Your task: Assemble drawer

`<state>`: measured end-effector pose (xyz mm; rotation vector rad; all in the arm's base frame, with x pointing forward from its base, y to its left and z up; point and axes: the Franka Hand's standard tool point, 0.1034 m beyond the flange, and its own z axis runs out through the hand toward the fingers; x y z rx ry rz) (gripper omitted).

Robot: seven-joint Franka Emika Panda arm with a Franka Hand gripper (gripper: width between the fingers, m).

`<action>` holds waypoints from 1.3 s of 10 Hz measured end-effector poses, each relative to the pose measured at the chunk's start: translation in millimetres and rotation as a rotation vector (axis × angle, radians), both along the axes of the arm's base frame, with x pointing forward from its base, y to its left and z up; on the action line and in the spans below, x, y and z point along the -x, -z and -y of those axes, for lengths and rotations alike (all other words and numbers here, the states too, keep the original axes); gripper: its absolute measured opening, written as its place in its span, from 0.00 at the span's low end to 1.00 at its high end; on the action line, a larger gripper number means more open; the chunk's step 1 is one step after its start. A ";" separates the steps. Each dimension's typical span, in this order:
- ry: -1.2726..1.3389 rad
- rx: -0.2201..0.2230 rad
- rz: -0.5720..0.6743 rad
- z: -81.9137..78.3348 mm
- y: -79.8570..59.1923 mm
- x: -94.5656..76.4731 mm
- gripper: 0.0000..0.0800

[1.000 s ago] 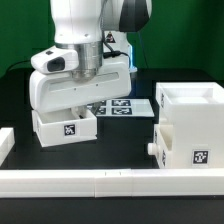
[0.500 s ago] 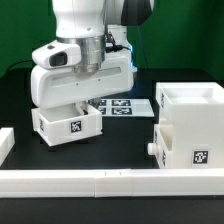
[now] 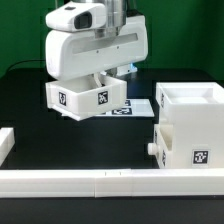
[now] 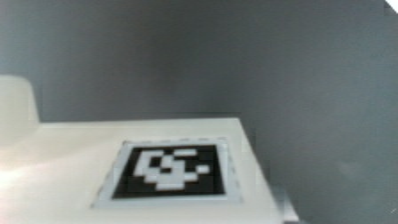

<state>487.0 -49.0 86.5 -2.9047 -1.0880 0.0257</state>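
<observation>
Exterior view: arm carries one tray (image 3: 88,98) clear of the worktop (image 3: 60,150), above its middle, tilted, tags on two faces showing. Hand (image 3: 98,72) sits right at the tray's top rim; fingers nearly closed on the tray's wall, and the tray hangs off it with nothing under it. Housing (image 3: 190,125) stands upright at the worktop's front corner on the exterior view's right, open top, tag on its front face, small knob (image 3: 153,150) low on its left side. Marker board (image 3: 132,106) lies flat behind the tray. White rail (image 3: 100,181) runs along the front edge. Wrist view: blurred, one tag (image 4: 171,170) on a white surface, grey beyond.
</observation>
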 end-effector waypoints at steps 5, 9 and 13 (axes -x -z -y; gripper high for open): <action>-0.353 0.028 0.006 -2.5 3.6 -6.7 0.05; -0.730 0.060 -0.003 -2.4 5.3 -17.6 0.05; -0.846 0.043 -0.015 -13.0 17.9 -31.2 0.05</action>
